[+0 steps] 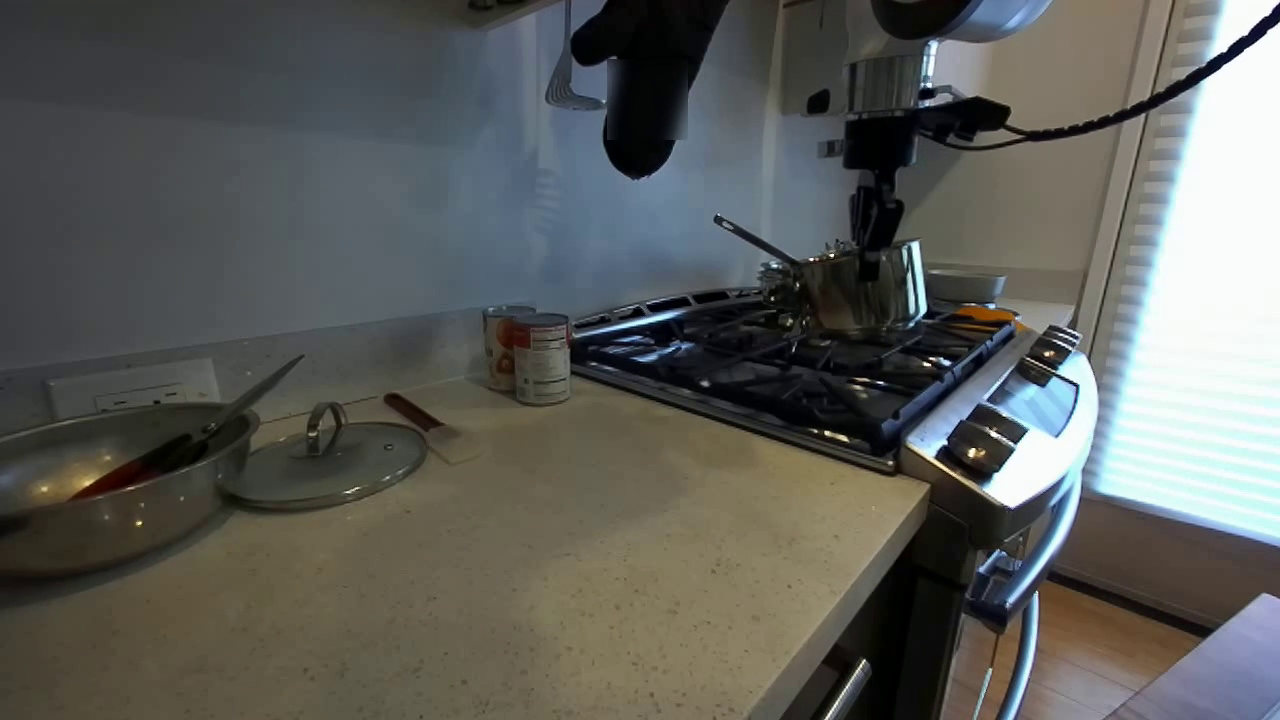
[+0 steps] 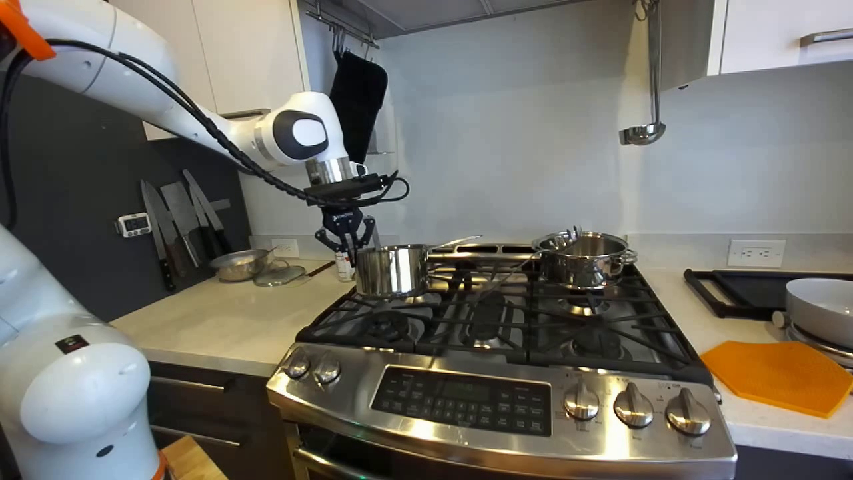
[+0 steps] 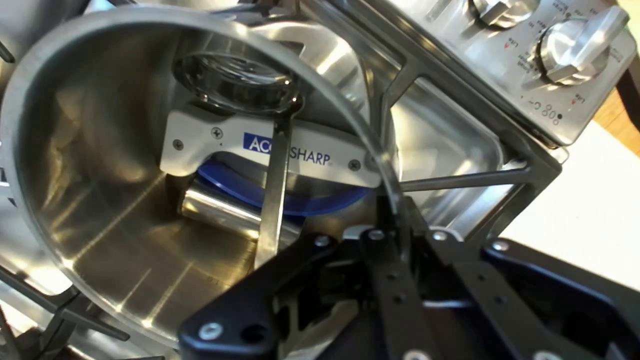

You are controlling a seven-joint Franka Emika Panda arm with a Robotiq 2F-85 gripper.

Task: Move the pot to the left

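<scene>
The pot, a shiny steel saucepan, stands over the stove's left rear area in an exterior view; it also shows in an exterior view. Its thin handle points right and toward the back. In the wrist view the pot holds a white sharpener with a blue guard, a metal cylinder and a steel utensil. My gripper is shut on the pot's near rim, one finger inside and one outside. The gripper also shows in both exterior views. I cannot tell whether the pot's base touches the grates.
A larger two-handled steel pot with utensils stands on the right rear burner. Two cans stand beside the stove. A glass lid, a spatula and a wide steel pan lie on the counter. An orange mat lies right.
</scene>
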